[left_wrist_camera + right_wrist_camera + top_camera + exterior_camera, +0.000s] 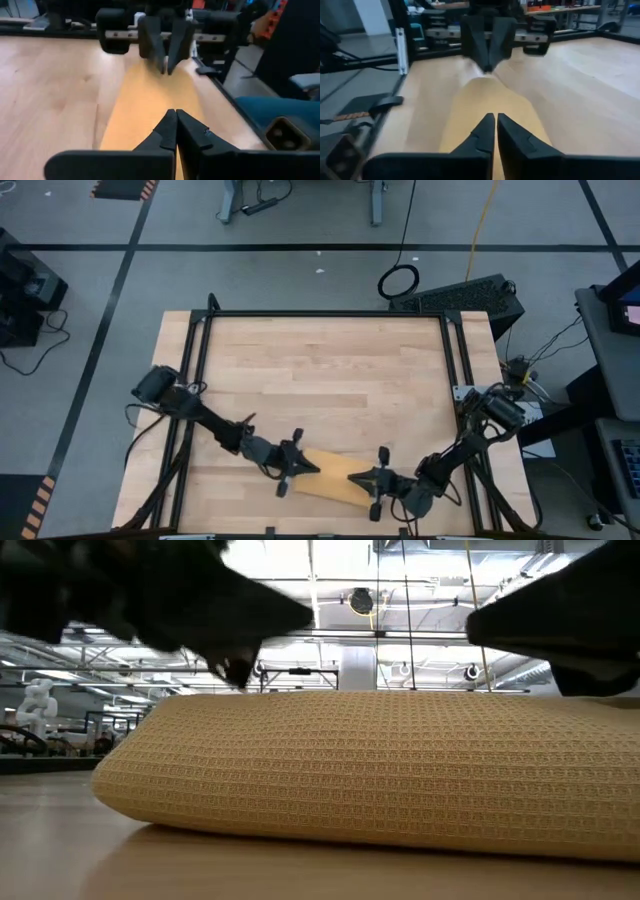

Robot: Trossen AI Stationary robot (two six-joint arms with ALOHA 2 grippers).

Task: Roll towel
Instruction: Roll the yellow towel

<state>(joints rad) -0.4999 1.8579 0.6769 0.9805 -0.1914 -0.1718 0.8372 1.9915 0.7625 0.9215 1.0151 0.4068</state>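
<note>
The mustard-yellow towel lies as a long narrow roll or folded bundle on the wooden table near its front edge. In the low view it rests on its underside as a thick, rounded bundle. My left gripper is shut at the bundle's left end, low over the cloth. My right gripper is shut at the bundle's right end, also low over the cloth. The two grippers face each other along the bundle. The white tag does not show. My left gripper has its shut fingertips over the towel's left end, coming in slanted from the table's left; I cannot tell whether they touch the cloth. My right gripper has its shut fingertips over the towel's right end, slanted from the right; I cannot tell whether they touch it.
The table's black frame rails run along its left, right and far sides. Bare wooden table top stretches from the towel to the far edge. The front edge is just in front of the towel and both grippers.
</note>
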